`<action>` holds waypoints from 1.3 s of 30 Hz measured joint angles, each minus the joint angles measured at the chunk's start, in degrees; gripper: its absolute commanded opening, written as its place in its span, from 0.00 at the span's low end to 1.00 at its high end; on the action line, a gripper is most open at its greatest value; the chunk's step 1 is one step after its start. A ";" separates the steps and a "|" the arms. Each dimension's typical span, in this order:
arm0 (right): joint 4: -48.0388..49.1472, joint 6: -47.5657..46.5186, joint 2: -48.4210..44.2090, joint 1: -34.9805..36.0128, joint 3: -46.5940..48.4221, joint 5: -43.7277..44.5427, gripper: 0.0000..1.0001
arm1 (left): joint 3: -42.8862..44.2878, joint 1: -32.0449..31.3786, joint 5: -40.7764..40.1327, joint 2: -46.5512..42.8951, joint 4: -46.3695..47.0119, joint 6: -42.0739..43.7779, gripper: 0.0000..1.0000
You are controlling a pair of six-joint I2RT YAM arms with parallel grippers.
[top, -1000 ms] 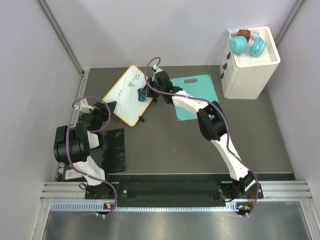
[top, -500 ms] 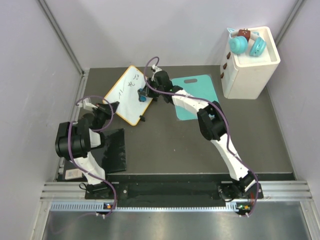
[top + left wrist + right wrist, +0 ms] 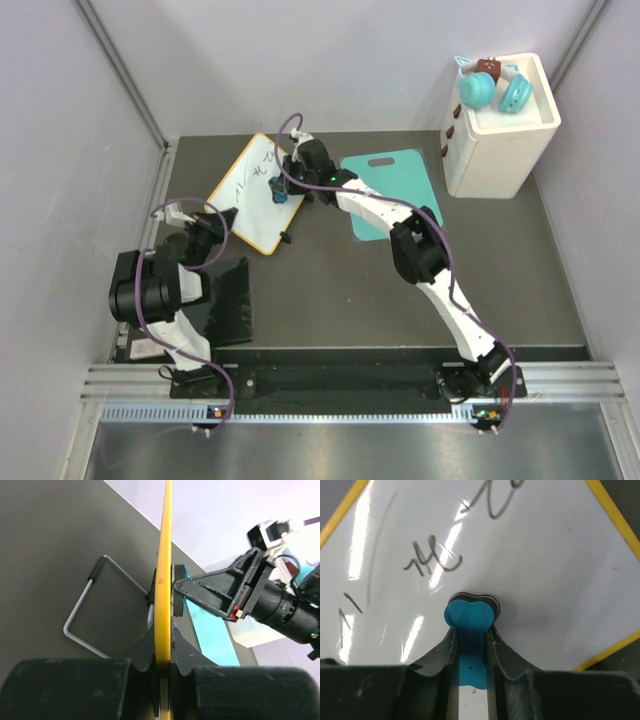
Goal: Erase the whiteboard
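Observation:
The whiteboard [image 3: 245, 200], white with a yellow-orange frame, lies tilted at the back left of the dark table. Black handwriting [image 3: 432, 560] remains on its surface [image 3: 545, 555]. My right gripper [image 3: 281, 190] is shut on a blue eraser [image 3: 470, 617], whose dark pad presses on the board just below the writing. My left gripper [image 3: 222, 217] is shut on the board's near-left frame edge. In the left wrist view that edge [image 3: 162, 570] runs straight up between the closed jaws [image 3: 165, 630].
A teal cutting board [image 3: 395, 175] lies right of the whiteboard, under the right arm. A white box [image 3: 500, 130] with teal toys on top stands at the back right. A black mat [image 3: 228, 300] lies by the left arm. A wire stand [image 3: 87, 605] sticks out behind the board.
My left gripper has closed on the whiteboard's frame edge. My right gripper has slid the eraser only slightly across the board.

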 measured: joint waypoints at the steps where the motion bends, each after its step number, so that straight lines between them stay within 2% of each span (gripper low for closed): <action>1: -0.09 -0.72 0.39 0.48 1.01 0.35 0.00 | -0.39 0.00 -0.09 -0.24 0.13 0.13 0.00; 6: 0.59 -5.97 1.11 4.50 4.68 3.43 0.00 | -1.90 0.13 -0.46 -1.11 0.66 0.50 0.00; 14: 1.84 -9.03 1.90 9.40 8.50 4.87 0.00 | -2.08 0.17 -0.22 -1.11 0.92 0.81 0.00; 28: -0.26 -14.25 3.26 10.43 12.37 4.55 0.00 | -2.43 -0.02 0.22 -1.88 0.55 2.14 0.00; 34: -0.55 -20.35 2.99 10.88 12.02 3.28 0.00 | -2.97 -0.09 -0.02 -4.44 -2.40 2.97 0.00; 39: 2.32 -26.88 1.09 12.94 8.11 8.72 0.00 | -2.97 -0.09 0.07 -4.72 -3.17 2.97 0.00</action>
